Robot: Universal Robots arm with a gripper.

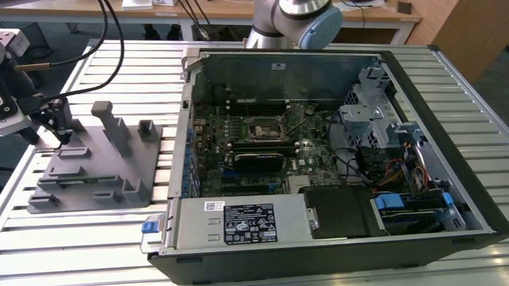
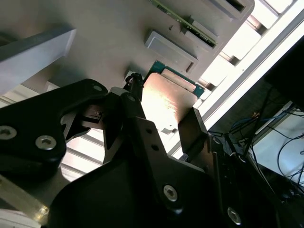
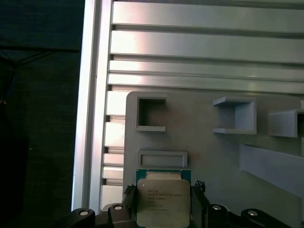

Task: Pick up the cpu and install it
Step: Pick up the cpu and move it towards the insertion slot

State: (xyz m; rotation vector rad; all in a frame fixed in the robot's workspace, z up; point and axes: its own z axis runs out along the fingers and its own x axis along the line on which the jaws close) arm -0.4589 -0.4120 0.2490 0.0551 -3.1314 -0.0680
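Observation:
The cpu (image 3: 163, 202), a flat square chip with a silvery top and green rim, is held above the grey holder tray (image 1: 95, 173) at the exterior view's left. My gripper (image 1: 62, 138) is above the tray's far left corner. In both wrist views its black fingers (image 3: 128, 192) stand against two opposite edges of the cpu (image 2: 166, 99), so the gripper (image 2: 164, 111) is shut on it. The cpu is lifted clear of the tray surface (image 3: 213, 156). The motherboard socket (image 1: 263, 130) sits uncovered in the open computer case.
The open computer case (image 1: 334, 149) lies on the slatted aluminium table (image 1: 119, 71), to the exterior view's right of the tray. Grey posts (image 1: 107, 122) and pockets rise from the tray. Black cables (image 1: 111, 36) hang above the gripper. The table's edge (image 3: 88, 118) is close to the tray.

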